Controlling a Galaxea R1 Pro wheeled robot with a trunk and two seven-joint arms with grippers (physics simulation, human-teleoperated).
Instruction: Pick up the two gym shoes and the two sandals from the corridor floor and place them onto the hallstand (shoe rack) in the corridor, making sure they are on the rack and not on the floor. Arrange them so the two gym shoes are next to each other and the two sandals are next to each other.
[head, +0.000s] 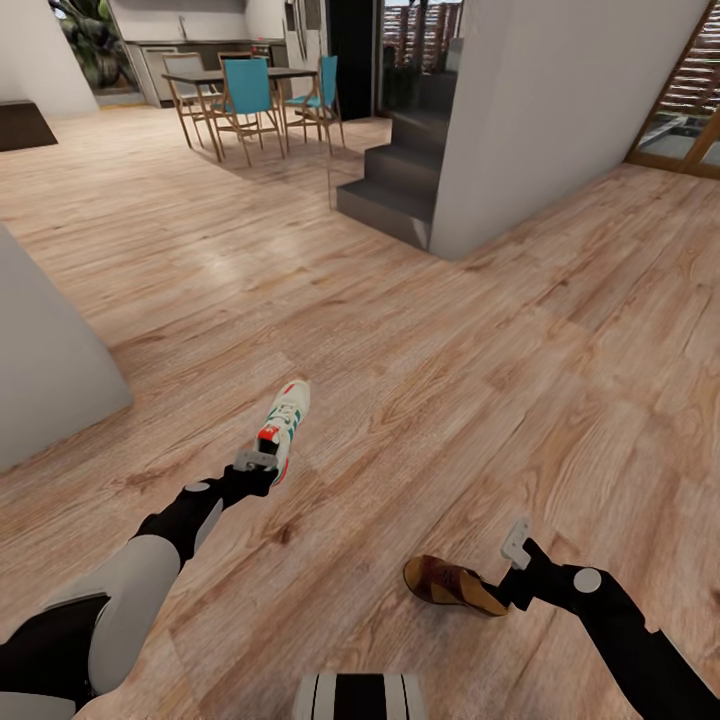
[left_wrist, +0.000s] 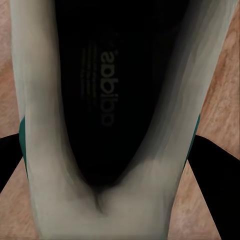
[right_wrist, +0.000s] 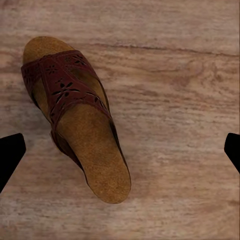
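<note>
A white gym shoe (head: 287, 415) with green stripes and a red heel patch is over the wood corridor floor (head: 420, 380). My left gripper (head: 262, 462) is shut on its heel. In the left wrist view, the shoe's dark inside (left_wrist: 107, 90) lies between the black fingers (left_wrist: 215, 170). One brown sandal (head: 455, 585) lies flat on the floor at the lower right. My right gripper (head: 515, 548) hangs open just above and beside it. In the right wrist view, the sandal (right_wrist: 80, 125) lies beneath the wide-apart fingertips (right_wrist: 10, 155). The hallstand is out of view.
A white wall block (head: 540, 120) and dark stairs (head: 395, 175) stand ahead on the right. A dining table with teal chairs (head: 250, 90) is far back. A pale grey slab (head: 40, 370) rises at the left. My base (head: 360, 697) shows at the bottom edge.
</note>
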